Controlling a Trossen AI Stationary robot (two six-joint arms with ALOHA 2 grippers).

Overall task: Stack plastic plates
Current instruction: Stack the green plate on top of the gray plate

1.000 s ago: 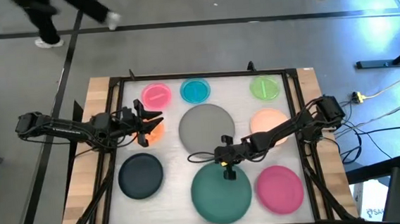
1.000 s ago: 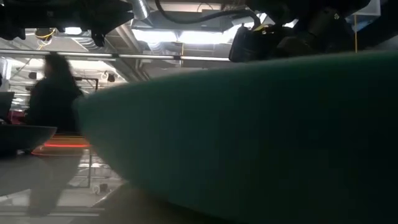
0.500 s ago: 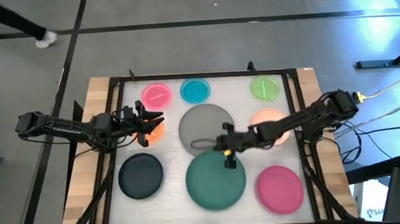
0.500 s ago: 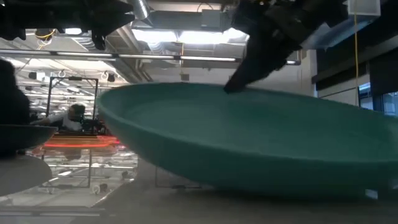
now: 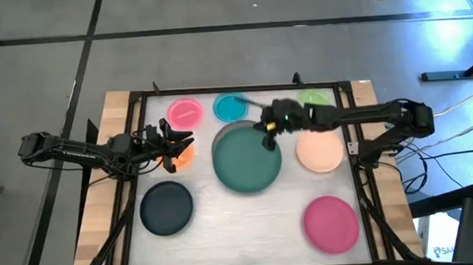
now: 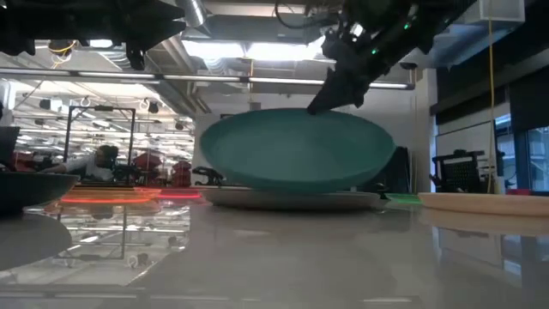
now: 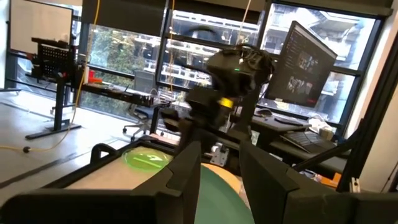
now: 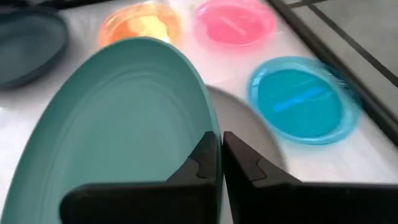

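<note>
The teal plate (image 5: 247, 158), pinched at its far rim by the closed right gripper (image 5: 268, 132), is held tilted just above the grey plate (image 6: 292, 199), and should be levelled and centred before release, while the left gripper (image 5: 171, 147) waits open beside the orange plate (image 5: 183, 155).

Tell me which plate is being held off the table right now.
The large teal plastic plate, pinched at its rim by the right pincer above the grey plate; the others lie flat.
</note>
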